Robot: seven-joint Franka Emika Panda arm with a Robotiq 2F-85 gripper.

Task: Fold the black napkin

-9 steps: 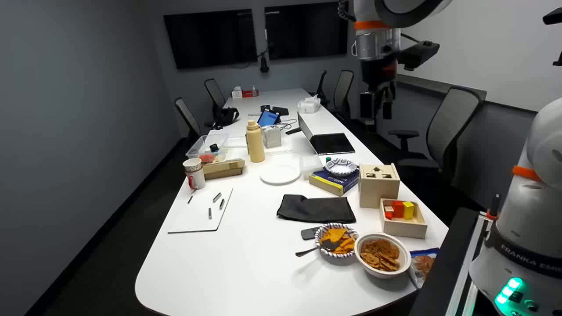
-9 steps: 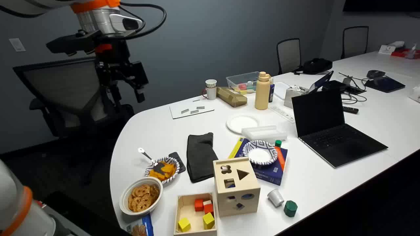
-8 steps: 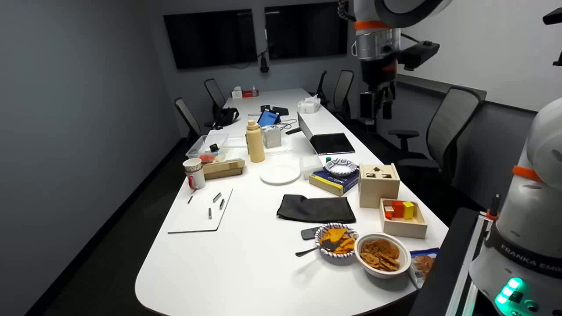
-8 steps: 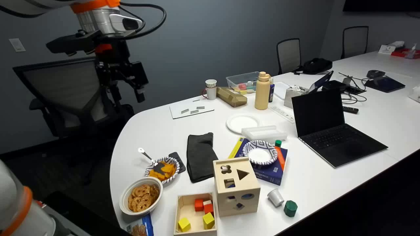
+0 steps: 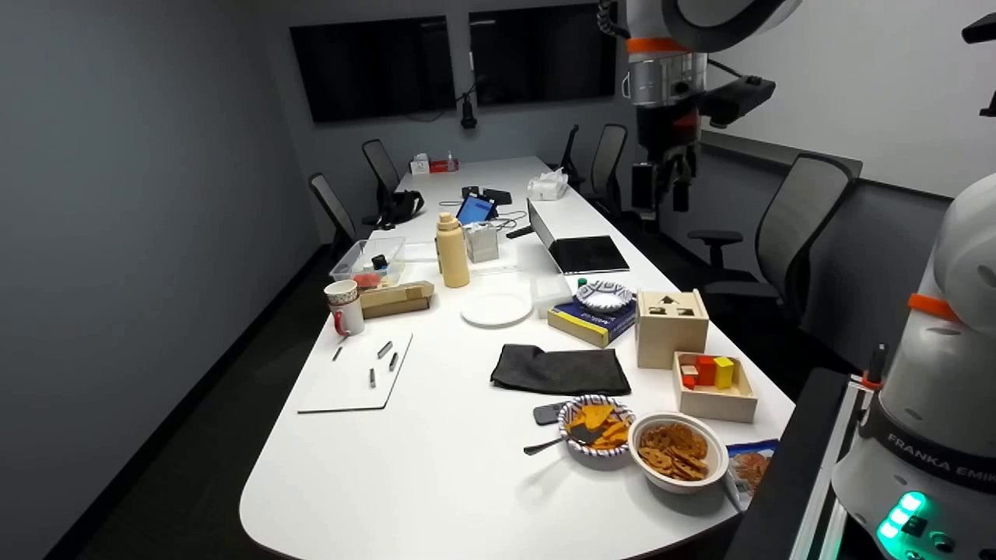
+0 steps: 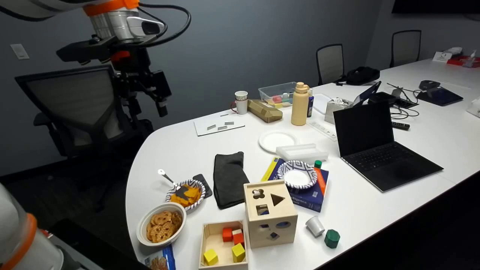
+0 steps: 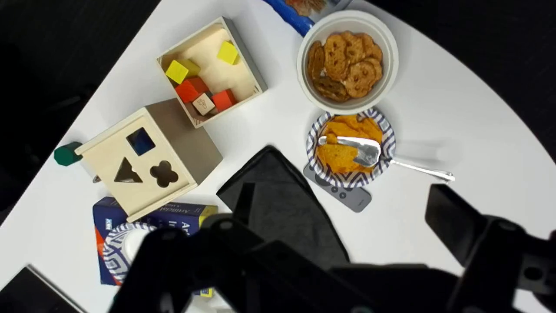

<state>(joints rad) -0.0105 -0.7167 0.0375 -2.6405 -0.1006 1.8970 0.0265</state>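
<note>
The black napkin (image 5: 562, 372) lies on the white table as an oblong with a slightly uneven outline. It also shows in an exterior view (image 6: 229, 182) and in the wrist view (image 7: 282, 208), where a dark, double-looking edge runs along one side. Its lower part there is hidden behind the gripper. My gripper (image 5: 663, 201) hangs high above the table, well apart from the napkin. It also shows in an exterior view (image 6: 149, 107). In the wrist view my gripper (image 7: 343, 204) is open, its fingers wide apart with nothing between them.
Beside the napkin are a grey remote (image 7: 349, 198), a patterned bowl of chips (image 7: 388, 145) with a spoon, and a white bowl of pretzels (image 7: 391, 56). A wooden shape box (image 6: 270, 225), a block tray (image 6: 206, 240) and a dark blue book (image 6: 309, 202) stand close on other sides.
My gripper has shifted slightly, a little left in an exterior view and a little right in an exterior view. The napkin has not moved.
</note>
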